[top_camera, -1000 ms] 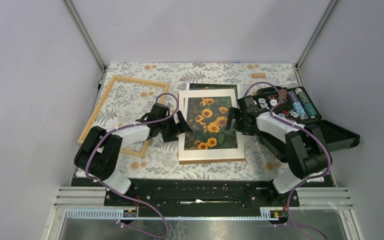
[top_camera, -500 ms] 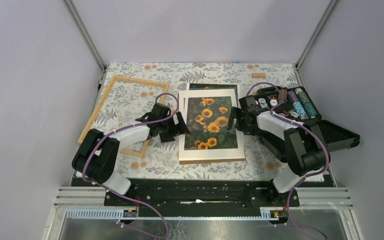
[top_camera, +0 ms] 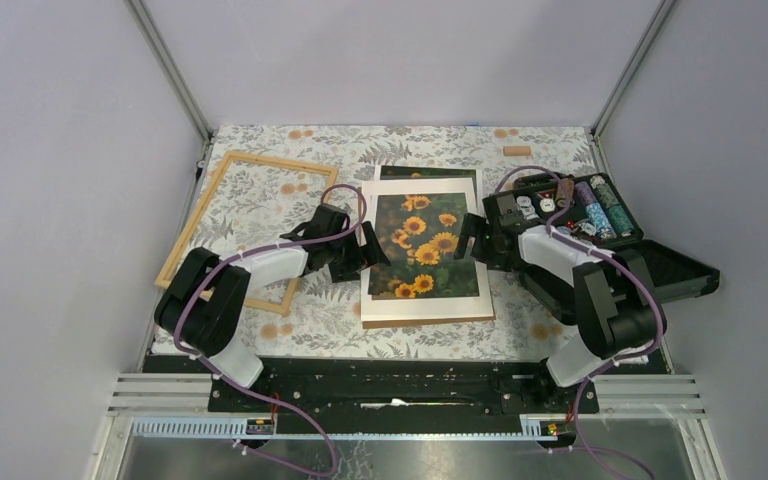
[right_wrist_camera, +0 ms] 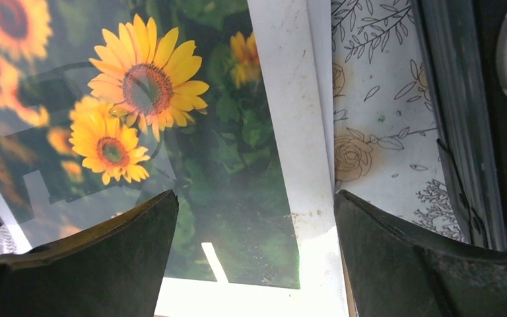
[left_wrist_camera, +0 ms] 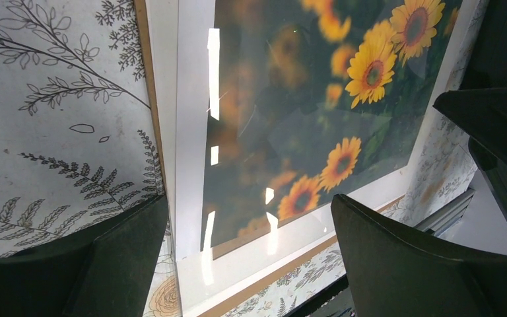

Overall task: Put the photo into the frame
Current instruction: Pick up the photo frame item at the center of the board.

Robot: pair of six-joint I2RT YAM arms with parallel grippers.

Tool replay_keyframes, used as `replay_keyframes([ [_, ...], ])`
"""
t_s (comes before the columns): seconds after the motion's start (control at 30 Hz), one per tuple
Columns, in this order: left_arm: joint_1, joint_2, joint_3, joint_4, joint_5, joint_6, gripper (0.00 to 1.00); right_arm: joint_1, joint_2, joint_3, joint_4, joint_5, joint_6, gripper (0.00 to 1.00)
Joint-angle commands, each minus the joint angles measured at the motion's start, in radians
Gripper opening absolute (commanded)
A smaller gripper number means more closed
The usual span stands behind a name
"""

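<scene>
Barely started: photo (top_camera: 422, 245) lies at centre inside white mat (top_camera: 425, 305), frame (top_camera: 280, 158) empty at upper left, well apart; left gripper (top_camera: 365, 250) and right gripper (top_camera: 468, 240) both spread wide at the mat's sides, holding nothing.

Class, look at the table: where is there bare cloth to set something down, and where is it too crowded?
Free: the far strip between the frame and the small brown piece, and the near strip in front of the photo. Crowded: the left gripper and the right gripper, both open, flank the photo, and the black case fills the right side.
</scene>
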Motion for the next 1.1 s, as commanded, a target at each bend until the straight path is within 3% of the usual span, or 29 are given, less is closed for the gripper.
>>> replay_keyframes([
  [0.0,-0.021,0.025,-0.023,0.032,0.016,-0.016,0.99,0.002,-0.091,-0.002,-0.013,-0.059,0.016,0.94],
  [0.3,-0.023,0.017,-0.031,0.033,0.012,-0.015,0.99,0.001,-0.190,-0.015,-0.022,-0.119,0.050,0.94],
  [0.67,-0.023,-0.003,-0.044,0.041,0.017,-0.014,0.99,0.002,-0.346,-0.100,0.061,-0.240,0.205,0.93],
  [0.83,-0.022,-0.008,-0.053,0.044,0.016,-0.015,0.99,0.002,-0.361,-0.122,0.054,-0.244,0.188,0.93],
  [1.07,-0.023,-0.023,-0.054,0.032,0.013,-0.002,0.99,-0.001,-0.407,-0.142,0.027,-0.171,0.153,0.82],
])
